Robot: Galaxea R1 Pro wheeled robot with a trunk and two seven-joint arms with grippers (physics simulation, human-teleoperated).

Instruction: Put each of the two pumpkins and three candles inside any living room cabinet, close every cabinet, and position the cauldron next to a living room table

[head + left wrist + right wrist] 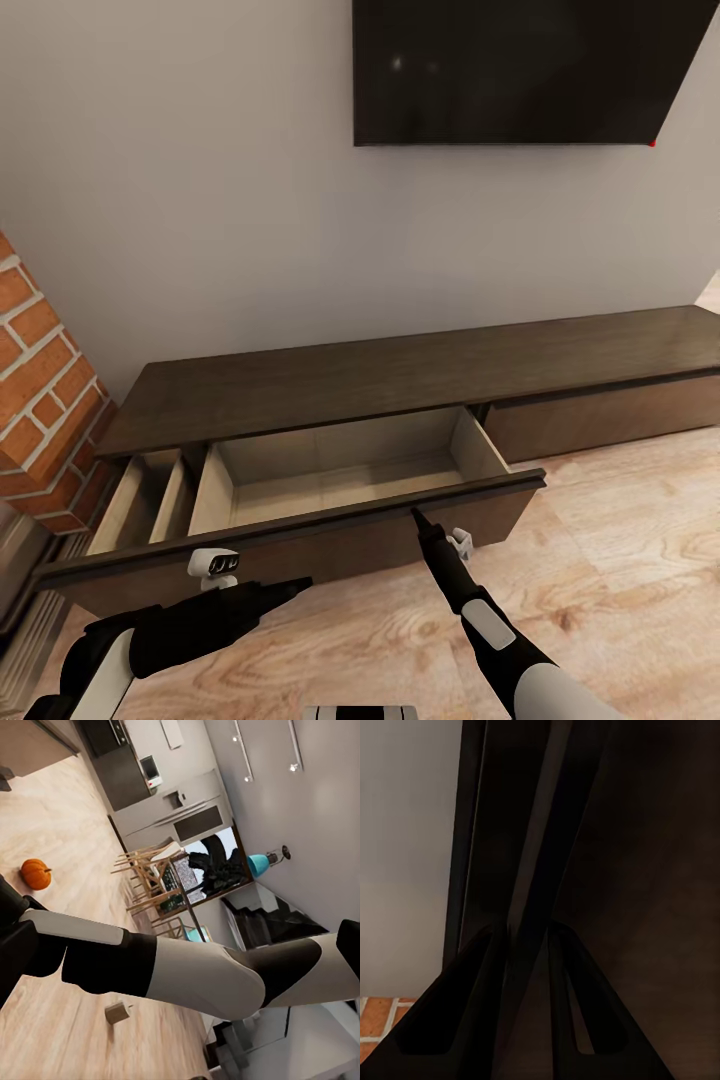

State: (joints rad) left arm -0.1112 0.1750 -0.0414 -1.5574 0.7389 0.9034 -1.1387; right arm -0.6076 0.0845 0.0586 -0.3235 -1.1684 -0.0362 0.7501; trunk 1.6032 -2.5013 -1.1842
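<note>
1. The cabinet (420,375), long, low, dark-brown wood, has a pale drawer pulled out under the TV (520,70).
2. The right gripper (415,514), narrowed, touches the drawer's front edge.
3. A ribbed orange pumpkin (35,873) sits on the plank floor (52,810).
4. Left gripper (295,585): opening unclear.

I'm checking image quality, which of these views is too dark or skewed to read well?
Right wrist view: very dark, pressed close to the cabinet, fingertips near-black silhouettes. Left wrist view: bright, but the room appears tilted. Head view: evenly lit, faint glare on the TV.
</note>
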